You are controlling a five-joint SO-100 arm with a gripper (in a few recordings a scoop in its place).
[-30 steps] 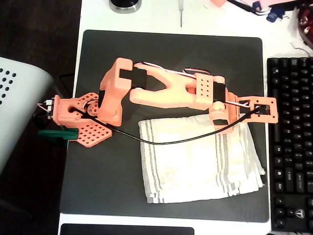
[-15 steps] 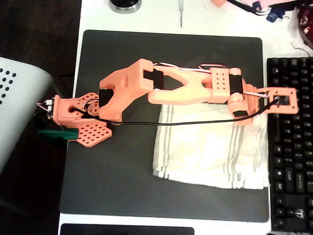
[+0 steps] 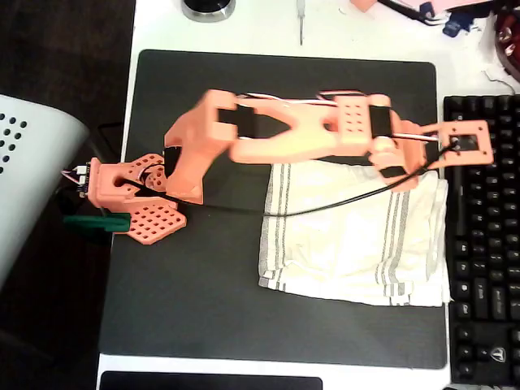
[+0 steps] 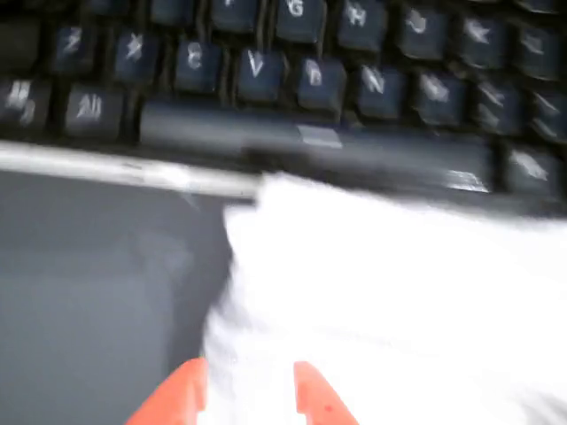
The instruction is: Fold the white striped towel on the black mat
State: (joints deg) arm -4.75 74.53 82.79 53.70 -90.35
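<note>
White counter (image 3: 284, 36) under everything, with the big black mat (image 3: 203, 284) covering most of it in the overhead view. Black keyboard (image 3: 485, 244) along the mat's right edge; in the wrist view, keys reading Alt, C, V, B, G, H, N. No brand name or other label legible anywhere.

White striped towel (image 3: 349, 231) lying on the right half of the mat, lower right corner reaching toward the keyboard, grey stripe bands running down near its left and right sides. Looks soft, light and limp: wrinkled surface, edges not square, likely to sag, drag and slide on the smooth mat rather than hold any shape. Probably layered already, judging by the doubled look of the lower edge. Best taken at a corner or along an edge, pinching through every layer, low against the mat, lest a single ply peel away.

Orange arm stretched across the towel's upper edge, gripper (image 4: 248, 390) at the upper right corner near the keyboard. Two orange fingers (image 4: 182, 394) with a narrow gap, white cloth blurred between and beyond them; clenched on the towel or merely over it, cannot tell.
</note>
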